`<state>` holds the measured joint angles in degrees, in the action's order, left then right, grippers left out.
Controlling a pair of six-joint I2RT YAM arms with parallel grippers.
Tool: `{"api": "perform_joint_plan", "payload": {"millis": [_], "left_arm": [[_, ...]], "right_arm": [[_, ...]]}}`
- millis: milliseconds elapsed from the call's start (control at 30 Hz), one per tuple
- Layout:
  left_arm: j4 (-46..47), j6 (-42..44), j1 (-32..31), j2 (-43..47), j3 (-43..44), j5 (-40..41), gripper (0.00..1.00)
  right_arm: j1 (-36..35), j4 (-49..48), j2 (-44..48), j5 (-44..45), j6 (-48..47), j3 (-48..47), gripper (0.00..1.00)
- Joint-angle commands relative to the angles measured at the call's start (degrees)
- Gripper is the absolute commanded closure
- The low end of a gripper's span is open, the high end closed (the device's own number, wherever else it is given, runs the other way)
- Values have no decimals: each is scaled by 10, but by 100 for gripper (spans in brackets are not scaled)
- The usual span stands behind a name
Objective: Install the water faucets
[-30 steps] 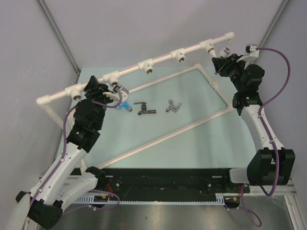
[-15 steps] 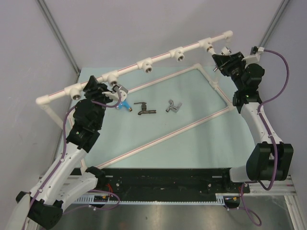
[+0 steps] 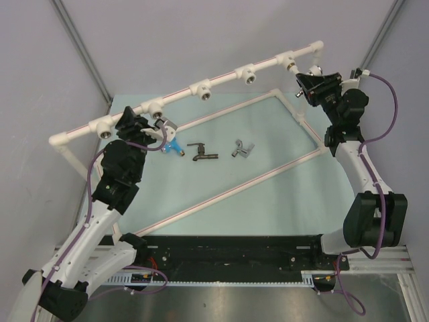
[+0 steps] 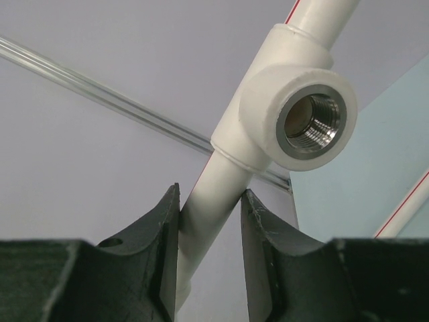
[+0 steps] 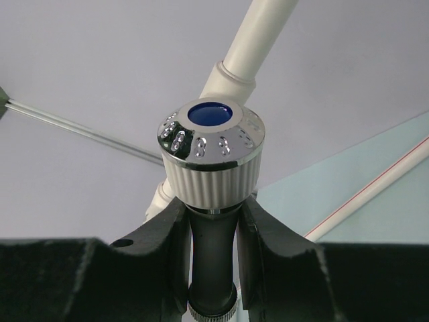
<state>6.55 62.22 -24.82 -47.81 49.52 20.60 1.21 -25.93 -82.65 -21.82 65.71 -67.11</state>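
White pipe (image 4: pixel 216 184) is clamped in the left tool (image 4: pixel 209 201), just under a tee fitting (image 4: pixel 268 100), probably to steady it. The right tool (image 5: pixel 213 208) is closed around the white tap (image 5: pixel 211 161) above the far right corner of the desk (image 3: pixel 281 181), close to the end socket (image 3: pixel 292 66), I think for screwing in. The blue tap (image 3: pixel 175 147), dark tap (image 3: pixel 201 153) and silver tap (image 3: pixel 242 150) lie around the middle of the desk.

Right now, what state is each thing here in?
Left gripper: closed around white pipe.
Right gripper: gripping white-knobbed faucet.
Blue faucet: lying loose, not installed.
Dark faucet: lying loose, not installed.
Silver faucet: lying loose, not installed.
Tee socket: empty.
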Motion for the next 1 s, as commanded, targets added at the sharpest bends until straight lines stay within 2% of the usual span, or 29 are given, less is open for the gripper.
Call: {"api": "perform_joint_plan", "payload": {"millis": [0,433,900,967], "left_arm": [[-8,-91,-8,25,-14,-26,100],[-10,-86,-8,27,-17,-33,100],[-8,-85,-8,32,-18,-30,94],[-8,-85,-8,32,-18,-29,94]], "right_arm": [[-24,-24,-33,-39,64,-4,100],[-26,-26,-28,-39,102,1,98],[-17,-11,6,-26,64,1,45],[-17,-11,7,-26,61,2,43]]}}
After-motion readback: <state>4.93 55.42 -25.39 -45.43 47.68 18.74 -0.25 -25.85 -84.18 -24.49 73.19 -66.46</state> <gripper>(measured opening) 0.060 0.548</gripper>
